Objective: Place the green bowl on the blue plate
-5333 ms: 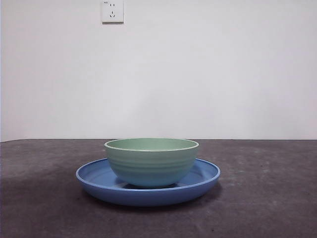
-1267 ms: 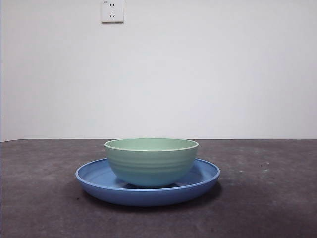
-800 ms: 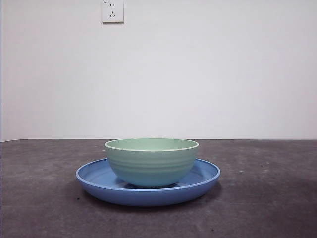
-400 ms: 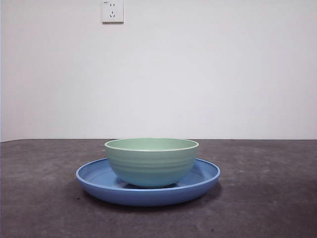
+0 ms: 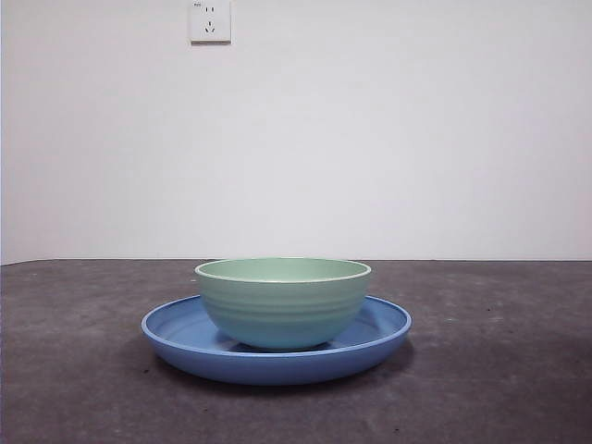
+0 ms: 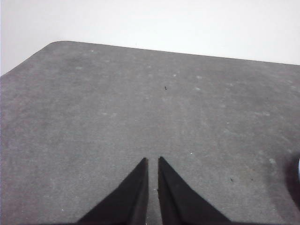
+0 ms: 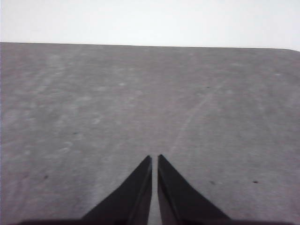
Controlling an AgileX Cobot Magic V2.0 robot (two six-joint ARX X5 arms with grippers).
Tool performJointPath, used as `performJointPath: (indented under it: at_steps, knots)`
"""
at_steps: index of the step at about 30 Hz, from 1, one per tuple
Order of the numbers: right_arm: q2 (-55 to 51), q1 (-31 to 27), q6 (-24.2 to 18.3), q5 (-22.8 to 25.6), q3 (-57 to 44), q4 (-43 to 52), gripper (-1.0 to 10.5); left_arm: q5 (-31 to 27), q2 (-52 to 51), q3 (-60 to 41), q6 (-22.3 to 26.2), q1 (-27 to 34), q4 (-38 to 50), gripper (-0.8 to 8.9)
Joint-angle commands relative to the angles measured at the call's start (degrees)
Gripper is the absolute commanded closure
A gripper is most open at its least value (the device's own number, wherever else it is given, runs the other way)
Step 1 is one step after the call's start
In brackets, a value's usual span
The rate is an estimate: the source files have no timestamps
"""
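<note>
The green bowl (image 5: 283, 303) stands upright in the middle of the blue plate (image 5: 379, 333) on the dark table, seen in the front view. Neither arm shows in that view. In the left wrist view my left gripper (image 6: 153, 161) is shut over bare table, holding nothing; a sliver of the blue plate (image 6: 298, 169) shows at the picture's edge. My right gripper (image 7: 155, 158) is shut as well, over bare grey table with nothing between its jaws. The bowl appears in neither wrist view.
A white wall with a power socket (image 5: 210, 20) stands behind the table. The table's far edge (image 6: 168, 49) and a rounded corner show in the left wrist view.
</note>
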Motion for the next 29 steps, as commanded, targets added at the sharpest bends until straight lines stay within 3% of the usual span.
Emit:
performJointPath:
  at_steps: [1,29]
  knots:
    - [-0.2,-0.1,0.1,-1.6,-0.3,-0.5,9.3,-0.4,-0.1,-1.2,0.4,0.2,-0.5,7.81]
    - [-0.2,-0.1,0.2,-1.4,-0.3,1.1,9.3,-0.4,-0.1,-1.2,0.4,0.2,-0.5,7.81]
